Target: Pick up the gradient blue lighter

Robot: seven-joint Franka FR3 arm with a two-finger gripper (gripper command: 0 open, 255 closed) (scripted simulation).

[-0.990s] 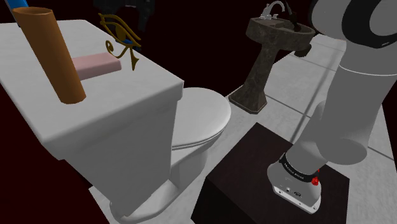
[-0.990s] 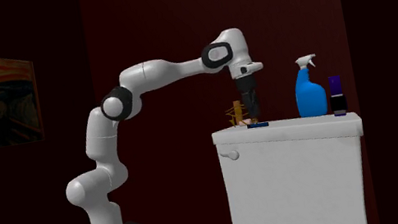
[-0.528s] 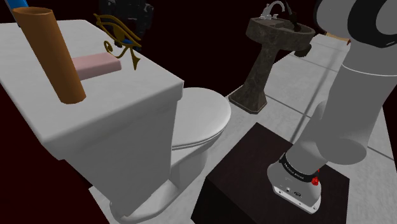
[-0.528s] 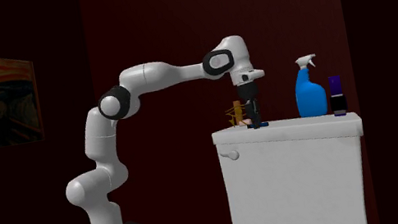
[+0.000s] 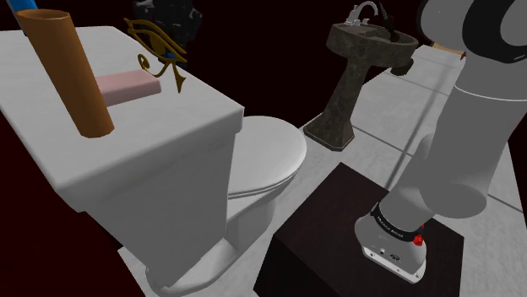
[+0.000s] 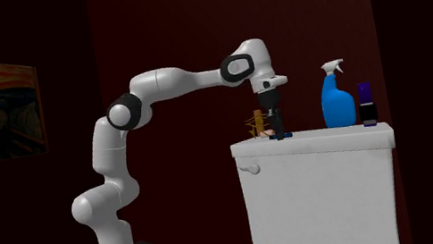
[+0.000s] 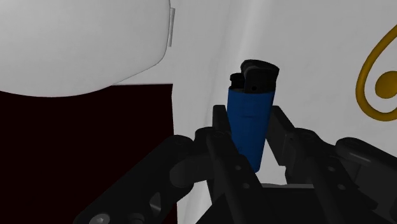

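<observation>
The lighter [image 7: 249,121] has a deep blue body and a black cap. It lies on the white toilet tank lid [image 7: 305,57]. My gripper [image 7: 249,130] is shut on it, one black finger pressed against each side of the blue body. In the second exterior view the gripper [image 6: 277,132] points straight down at the lid, and the lighter [image 6: 283,136] shows as a small dark blue strip at its tips. The shoulder view has the black hand [image 5: 173,17] at the lid's far edge, behind a gold ornament that hides the lighter.
A gold eye-shaped ornament [image 5: 160,51], a pink bar [image 5: 127,84] and an orange-brown tube [image 5: 72,72] stand on the tank lid [image 5: 152,135]. A blue spray bottle [image 6: 337,98] and a dark purple bottle [image 6: 366,103] stand at its other end. A pedestal sink [image 5: 359,67] is behind.
The hand came down onto the tank lid, and the fingers closed from wide apart onto the lighter. Over the last half second the arm held its place.
</observation>
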